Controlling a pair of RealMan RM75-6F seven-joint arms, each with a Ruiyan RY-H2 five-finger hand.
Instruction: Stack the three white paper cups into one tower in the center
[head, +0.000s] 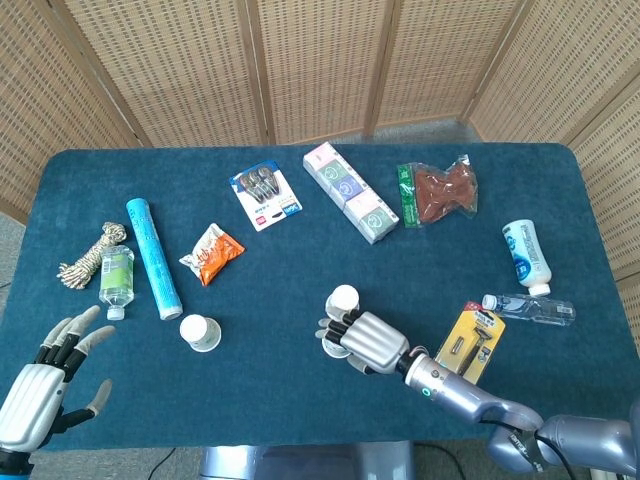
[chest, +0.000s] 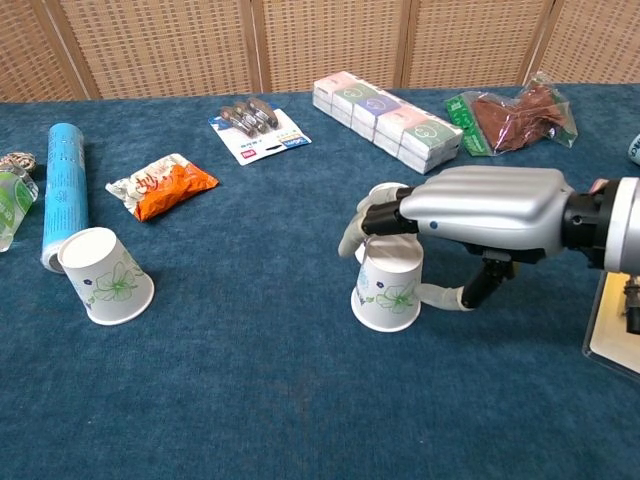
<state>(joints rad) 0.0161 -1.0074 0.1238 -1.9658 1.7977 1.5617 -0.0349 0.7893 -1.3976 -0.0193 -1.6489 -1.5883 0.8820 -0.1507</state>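
Note:
Three white paper cups with a green print stand upside down on the blue table. One cup (chest: 106, 278) (head: 200, 332) is at the front left, by itself. A second cup (chest: 388, 290) stands near the middle, and my right hand (chest: 480, 212) (head: 368, 340) is letting go of it, fingers (chest: 366, 219) curled over its top and thumb against its lower right side. The third cup (head: 344, 297) (chest: 383, 189) stands just behind, mostly hidden by the hand in the chest view. My left hand (head: 48, 382) hovers at the table's front left corner with fingers spread and nothing in it.
A blue tube (head: 153, 258), a small bottle (head: 116, 278) and a rope coil (head: 88, 254) lie at the left. An orange snack bag (head: 211, 253), a clip card (head: 266, 197), a tissue pack row (head: 350, 192), a red bag (head: 440, 190), a razor pack (head: 470, 342) and two bottles (head: 528, 282) lie around.

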